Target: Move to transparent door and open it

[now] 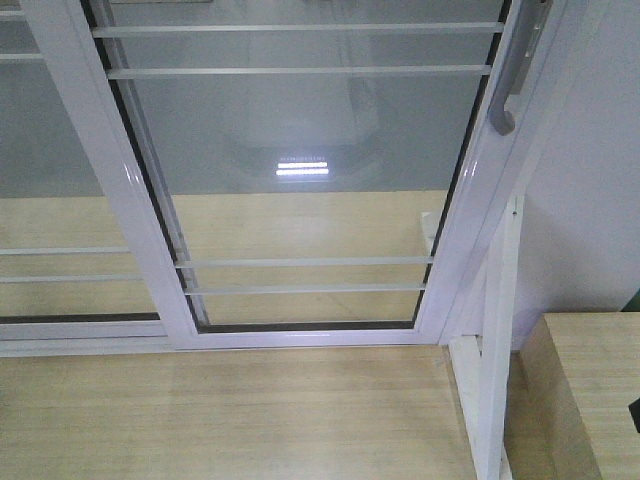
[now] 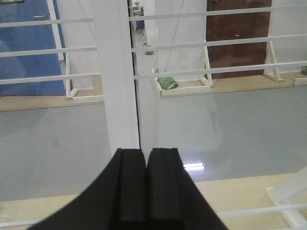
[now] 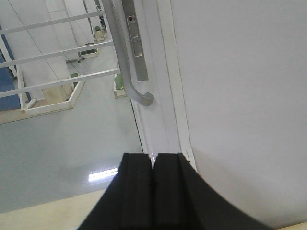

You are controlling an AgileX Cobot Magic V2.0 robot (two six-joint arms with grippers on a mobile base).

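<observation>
1. Pale wooden flooring (image 1: 230,410) runs right up to the sill, but the drive to the doorway is not finished.
2. The tall clear-glass sliding door in a white frame (image 1: 300,150) fills the front view. Its handle edge seems to sit shut against the plain white wall (image 3: 240,96).
3. Its curved grey pull handle (image 3: 125,62) is above and ahead of the right gripper (image 3: 154,158) — apart from it, with the pads pressed together on nothing.
4. The left gripper (image 2: 146,154) is likewise closed and empty, facing a white frame upright (image 2: 117,72).
5. Left to do — move closer to the door, take the handle and slide the panel.
</observation>
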